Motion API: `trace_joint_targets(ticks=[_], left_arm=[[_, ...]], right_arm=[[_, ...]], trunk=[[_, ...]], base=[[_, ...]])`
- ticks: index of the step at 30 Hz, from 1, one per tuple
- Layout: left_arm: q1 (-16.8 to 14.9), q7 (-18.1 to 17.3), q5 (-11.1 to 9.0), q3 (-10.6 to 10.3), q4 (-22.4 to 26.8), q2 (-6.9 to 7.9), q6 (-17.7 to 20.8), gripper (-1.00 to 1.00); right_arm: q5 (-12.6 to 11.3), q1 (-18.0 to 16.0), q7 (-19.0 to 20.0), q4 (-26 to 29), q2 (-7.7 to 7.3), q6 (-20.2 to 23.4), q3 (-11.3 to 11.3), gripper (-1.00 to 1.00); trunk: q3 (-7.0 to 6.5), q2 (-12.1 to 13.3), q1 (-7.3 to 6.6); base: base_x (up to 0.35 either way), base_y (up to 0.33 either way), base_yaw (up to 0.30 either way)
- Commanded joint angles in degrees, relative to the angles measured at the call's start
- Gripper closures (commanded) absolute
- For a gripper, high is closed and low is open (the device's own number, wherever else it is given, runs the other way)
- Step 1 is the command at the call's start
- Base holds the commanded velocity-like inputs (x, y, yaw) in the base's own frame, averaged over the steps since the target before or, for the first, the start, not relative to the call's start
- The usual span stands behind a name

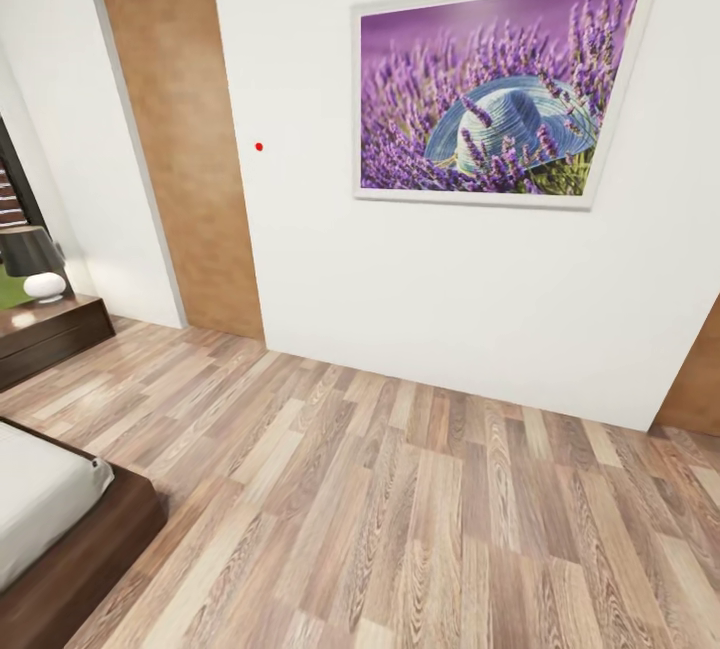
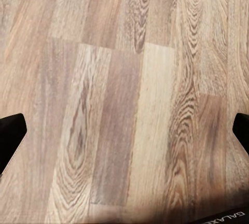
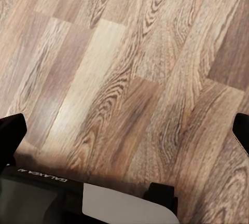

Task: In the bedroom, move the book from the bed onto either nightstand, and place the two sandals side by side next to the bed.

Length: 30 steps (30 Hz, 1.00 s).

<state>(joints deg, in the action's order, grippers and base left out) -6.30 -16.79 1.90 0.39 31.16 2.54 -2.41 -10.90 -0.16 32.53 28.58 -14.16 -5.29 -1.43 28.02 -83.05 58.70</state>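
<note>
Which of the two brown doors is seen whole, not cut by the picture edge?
The door left of the lavender picture; the other door is only a sliver at the right edge.

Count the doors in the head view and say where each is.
2: one wooden door left of the lavender picture, and a sliver of another door at the right edge. Others may be out of frame.

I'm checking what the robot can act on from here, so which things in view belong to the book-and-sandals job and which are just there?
Part of the job:
- the bed, its corner at lower left
- the nightstand beside it
- the left pincer and the right pincer, both open over the floor

Just there:
- the lamp on the nightstand
- the lavender picture
- the door
</note>
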Motion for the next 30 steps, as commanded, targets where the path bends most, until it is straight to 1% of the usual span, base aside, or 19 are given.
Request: trace_joint_targets(ticks=[1,19,30], left_arm=[[-0.03,-0.17,0.21,0.05,-0.04,0.01,-0.23,-1.0],[-0.03,-0.17,0.21,0.05,0.0,0.01,-0.23,-1.0],[-0.03,-0.2,0.21,0.05,0.01,0.01,-0.23,-1.0]], right_arm=[[-0.26,-0.02,0.34,-0.02,0.01,0.01,-0.15,-1.0],[-0.26,-0.01,0.38,-0.02,0.01,0.01,-0.18,-1.0],[-0.26,-0.02,0.45,-0.02,0.01,0.01,-0.16,-1.0]], trunk=[[0.05,-0.02,0.02],[0.05,-0.02,0.02],[0.05,-0.02,0.02]], base=[[0.275,0.0,0.0],[0.276,0.0,-0.012],[0.026,0.0,-0.255]])
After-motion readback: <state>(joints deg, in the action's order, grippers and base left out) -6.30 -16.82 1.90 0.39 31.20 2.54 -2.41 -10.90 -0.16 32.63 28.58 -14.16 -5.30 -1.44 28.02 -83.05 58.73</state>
